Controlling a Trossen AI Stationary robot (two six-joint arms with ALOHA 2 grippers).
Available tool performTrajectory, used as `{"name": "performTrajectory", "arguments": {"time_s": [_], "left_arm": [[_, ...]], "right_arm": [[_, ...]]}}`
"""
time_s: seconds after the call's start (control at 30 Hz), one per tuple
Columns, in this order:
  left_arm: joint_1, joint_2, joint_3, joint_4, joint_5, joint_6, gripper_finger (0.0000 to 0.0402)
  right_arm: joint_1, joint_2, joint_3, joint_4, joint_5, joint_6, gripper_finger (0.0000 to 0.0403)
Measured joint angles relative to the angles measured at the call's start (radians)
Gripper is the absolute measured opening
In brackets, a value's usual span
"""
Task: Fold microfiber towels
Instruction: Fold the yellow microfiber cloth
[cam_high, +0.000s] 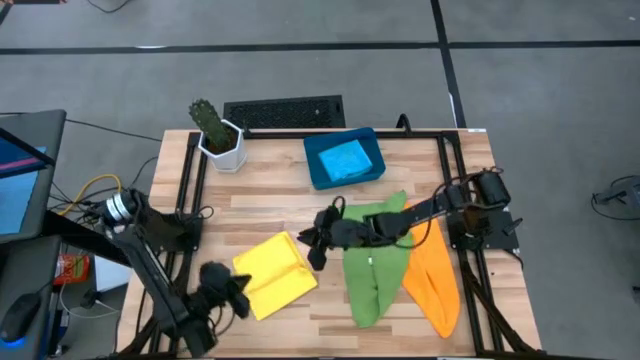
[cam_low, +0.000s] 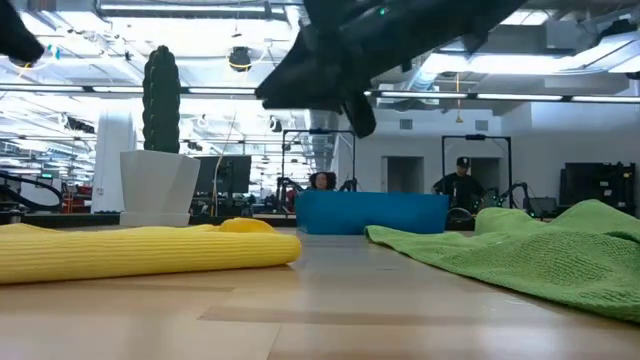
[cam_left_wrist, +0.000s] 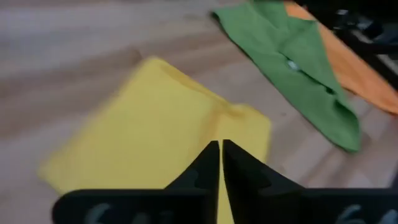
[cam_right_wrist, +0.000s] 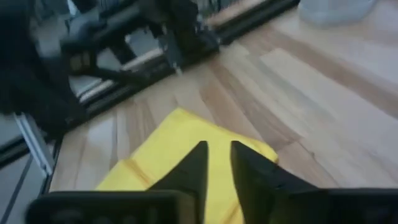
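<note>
A folded yellow towel (cam_high: 278, 275) lies flat on the wooden table, left of the middle. A green towel (cam_high: 375, 265) lies crumpled to its right, partly over an orange towel (cam_high: 437, 280). A light blue towel (cam_high: 347, 160) sits folded in the dark-blue tray (cam_high: 318, 178). My left gripper (cam_left_wrist: 221, 146) hovers shut over the yellow towel's near left side (cam_left_wrist: 143, 124). My right gripper (cam_right_wrist: 219, 149) hangs above the yellow towel's far right corner (cam_right_wrist: 186, 134), fingers slightly apart with nothing between them. In the low view the towel (cam_low: 140, 250) lies clear under the raised right gripper (cam_low: 355, 110).
A white pot with a cactus (cam_high: 220, 140) stands at the far left of the table, and a black grille (cam_high: 285, 110) lies behind the tray. Black frame rails (cam_high: 190, 190) run along the table's left and right sides. Bare wood shows in front of the yellow towel.
</note>
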Motion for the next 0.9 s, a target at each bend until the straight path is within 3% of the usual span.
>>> {"name": "performTrajectory", "arguments": {"time_s": [0.1,0.2,0.37,0.6,0.9], "left_arm": [[0.015,-0.07,-0.004,-0.122,0.049,0.002,0.0042],[0.034,-0.141,-0.059,-0.127,0.097,0.025,0.0084],[0.068,-0.253,-0.245,0.052,0.199,-0.003,0.0157],[0.139,-0.326,-0.518,0.375,0.229,-0.062,0.0204],[0.194,-0.316,-0.579,0.462,0.326,-0.028,0.0206]], "right_arm": [[-0.048,0.009,0.068,-0.124,-0.098,-0.001,0.0139],[-0.087,0.053,0.181,-0.335,-0.162,-0.083,0.0184],[-0.141,0.167,0.377,-0.595,-0.257,-0.202,0.0237],[-0.173,0.307,0.514,-0.657,-0.275,-0.305,0.0248],[-0.179,0.414,0.552,-0.659,-0.279,-0.348,0.0248]]}}
